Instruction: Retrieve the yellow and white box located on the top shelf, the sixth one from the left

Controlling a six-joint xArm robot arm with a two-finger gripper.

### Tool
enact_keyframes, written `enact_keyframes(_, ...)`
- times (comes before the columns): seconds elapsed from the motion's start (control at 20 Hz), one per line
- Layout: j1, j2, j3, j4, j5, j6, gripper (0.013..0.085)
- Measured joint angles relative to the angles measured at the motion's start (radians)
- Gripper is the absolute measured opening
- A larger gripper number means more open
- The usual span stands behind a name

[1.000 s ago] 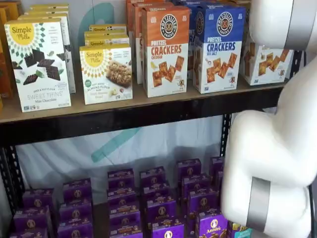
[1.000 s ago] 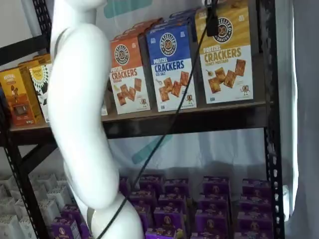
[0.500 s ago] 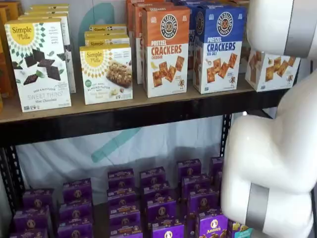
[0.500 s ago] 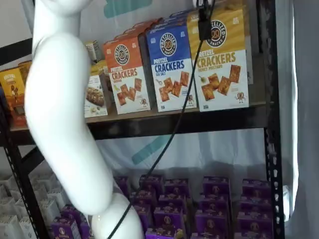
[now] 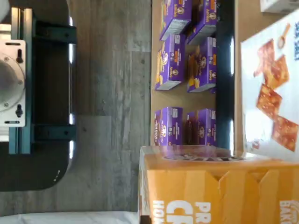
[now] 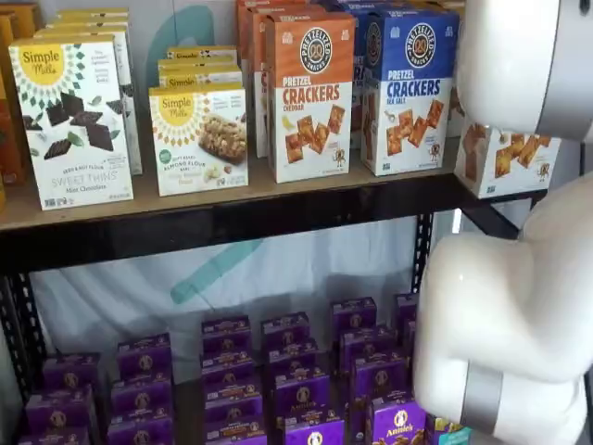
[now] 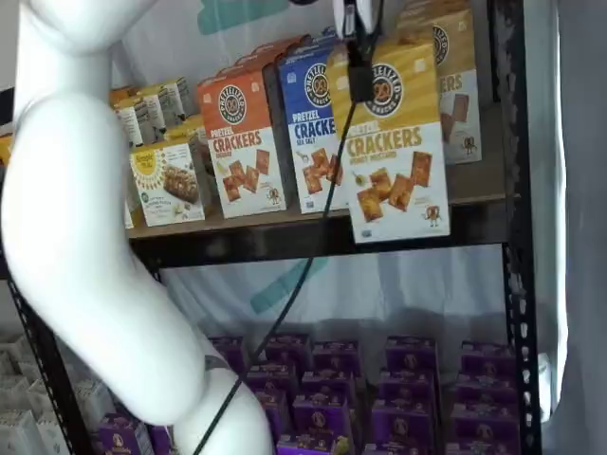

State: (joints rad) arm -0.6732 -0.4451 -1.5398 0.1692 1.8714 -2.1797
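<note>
Claw point(image 7: 359, 43) clamped shut on yellow and white box point(image 7: 391, 142); we see box lifted off top shelf point(image 7: 285, 235), hanging before rail. Purple boxes point(image 6: 296, 371) on lower shelf, wood floor point(image 5: 112, 93) below.

The upper half of the yellow and white box point(image 6: 505, 158) is hidden behind the white arm point(image 6: 519, 56) in a shelf view; only its lower front shows. In the wrist view, the box point(image 5: 219, 186) is cut off by the picture's edge, and its lettering is only partly readable. The gripper point(image 7: 360, 57) is cut off at the picture's edge in a shelf view; one black finger lies against the box front, and its grip is not visible. A second yellow box point(image 7: 455, 85) is partly covered. Small print on the purple boxes point(image 6: 296, 380) is too small to read.
</note>
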Motion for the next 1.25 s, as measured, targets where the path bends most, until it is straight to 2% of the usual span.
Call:
enact_keyframes(0.55, 0.108, -0.109, 0.1, -0.032, 0.07, 0.101, 0.061)
enact_keyframes(0.8, 0.165, -0.148, 0.132, -0.032, 0.103, 0.161, 0.061)
enact_keyframes(1.25, 0.244, -0.2, 0.179, -0.03, 0.117, 0.242, 0.061)
